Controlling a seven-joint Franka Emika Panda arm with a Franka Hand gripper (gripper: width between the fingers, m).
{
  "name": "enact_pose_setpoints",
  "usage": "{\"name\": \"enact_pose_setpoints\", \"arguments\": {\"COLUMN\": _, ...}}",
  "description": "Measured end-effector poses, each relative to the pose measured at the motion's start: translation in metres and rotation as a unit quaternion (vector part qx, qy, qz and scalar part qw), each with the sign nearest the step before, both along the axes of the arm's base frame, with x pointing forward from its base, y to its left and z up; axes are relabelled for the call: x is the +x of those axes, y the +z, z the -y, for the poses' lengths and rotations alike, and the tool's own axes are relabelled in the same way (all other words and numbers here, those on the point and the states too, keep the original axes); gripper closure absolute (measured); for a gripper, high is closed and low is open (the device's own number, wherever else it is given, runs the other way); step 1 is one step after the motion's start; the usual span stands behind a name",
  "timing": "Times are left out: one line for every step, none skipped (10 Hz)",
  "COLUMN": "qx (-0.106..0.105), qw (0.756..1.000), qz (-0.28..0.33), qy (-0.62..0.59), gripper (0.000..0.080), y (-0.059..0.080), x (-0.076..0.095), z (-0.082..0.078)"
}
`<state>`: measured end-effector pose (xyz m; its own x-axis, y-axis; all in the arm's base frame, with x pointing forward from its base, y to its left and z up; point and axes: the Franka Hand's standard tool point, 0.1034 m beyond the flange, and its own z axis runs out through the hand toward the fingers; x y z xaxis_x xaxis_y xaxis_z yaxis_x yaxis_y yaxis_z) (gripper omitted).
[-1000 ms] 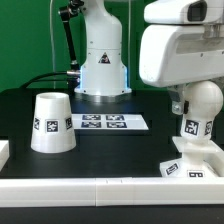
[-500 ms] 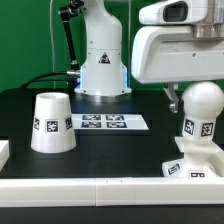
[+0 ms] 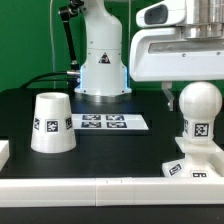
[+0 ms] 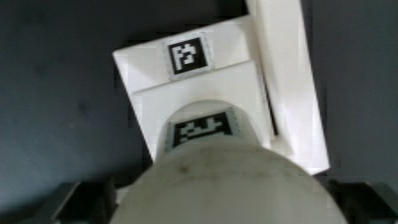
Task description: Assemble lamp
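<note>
Exterior view: the bulb [image 3: 199, 112] stands seated on the stepped base [image 3: 190, 166], at the bench's [image 3: 120, 150] near edge on that view's right. The tool [image 3: 197, 94] straddles its crown, fingers [image 3: 169, 95] closed on it and apparently gripping it. The shade [image 3: 52, 122] stands well apart, mouth down, ready for capping.

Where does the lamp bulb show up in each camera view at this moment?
Exterior view: the bulb stands upright on the base, at the exterior view's right.
Wrist view: the bulb is the blurred round shape closest to the camera, seen from above and covering part of the base.
Shared landmark: the tagged white base, directly under the bulb in both views.
</note>
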<state>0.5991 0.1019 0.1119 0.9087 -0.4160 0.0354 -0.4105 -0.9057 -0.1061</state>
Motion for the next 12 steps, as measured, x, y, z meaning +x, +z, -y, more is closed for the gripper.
{"name": "enact_pose_setpoints", "arguments": {"qx": 0.008, "qw": 0.999, "qz": -0.003, "qy": -0.052, "gripper": 0.0223, "y": 0.0001, "x": 0.0002, "z": -0.0007}}
{"name": "enact_pose_setpoints", "arguments": {"qx": 0.013, "qw": 0.996, "qz": -0.006, "qy": -0.086, "gripper": 0.0223, "y": 0.0002, "x": 0.0004, "z": -0.0007}}
{"name": "enact_pose_setpoints", "arguments": {"qx": 0.02, "qw": 0.991, "qz": -0.01, "qy": -0.129, "gripper": 0.0223, "y": 0.0001, "x": 0.0004, "z": -0.0009}}
{"name": "enact_pose_setpoints", "arguments": {"qx": 0.028, "qw": 0.984, "qz": -0.016, "qy": -0.177, "gripper": 0.0223, "y": 0.0001, "x": 0.0004, "z": -0.002}}
{"name": "enact_pose_setpoints", "arguments": {"qx": 0.037, "qw": 0.974, "qz": -0.021, "qy": -0.222, "gripper": 0.0222, "y": 0.0001, "x": 0.0003, "z": -0.003}}
{"name": "enact_pose_setpoints", "arguments": {"qx": 0.044, "qw": 0.968, "qz": -0.025, "qy": -0.245, "gripper": 0.0222, "y": 0.0001, "x": 0.0005, "z": -0.0032}}
{"name": "enact_pose_setpoints", "arguments": {"qx": 0.061, "qw": 0.951, "qz": -0.034, "qy": -0.302, "gripper": 0.0222, "y": 0.0001, "x": 0.0006, "z": -0.0042}}
{"name": "enact_pose_setpoints", "arguments": {"qx": 0.073, "qw": 0.936, "qz": -0.041, "qy": -0.342, "gripper": 0.0222, "y": 0.0001, "x": 0.0007, "z": -0.0053}}
{"name": "enact_pose_setpoints", "arguments": {"qx": 0.082, "qw": 0.924, "qz": -0.047, "qy": -0.37, "gripper": 0.0222, "y": 0.0001, "x": 0.0009, "z": -0.0061}}
{"name": "enact_pose_setpoints", "arguments": {"qx": 0.092, "qw": 0.908, "qz": -0.052, "qy": -0.405, "gripper": 0.0222, "y": 0.0001, "x": 0.0016, "z": -0.0066}}
{"name": "enact_pose_setpoints", "arguments": {"qx": 0.101, "qw": 0.895, "qz": -0.057, "qy": -0.431, "gripper": 0.0222, "y": 0.0001, "x": 0.0021, "z": -0.0066}}
{"name": "enact_pose_setpoints", "arguments": {"qx": 0.109, "qw": 0.886, "qz": -0.061, "qy": -0.446, "gripper": 0.0222, "y": 0.0001, "x": 0.0025, "z": -0.0063}}
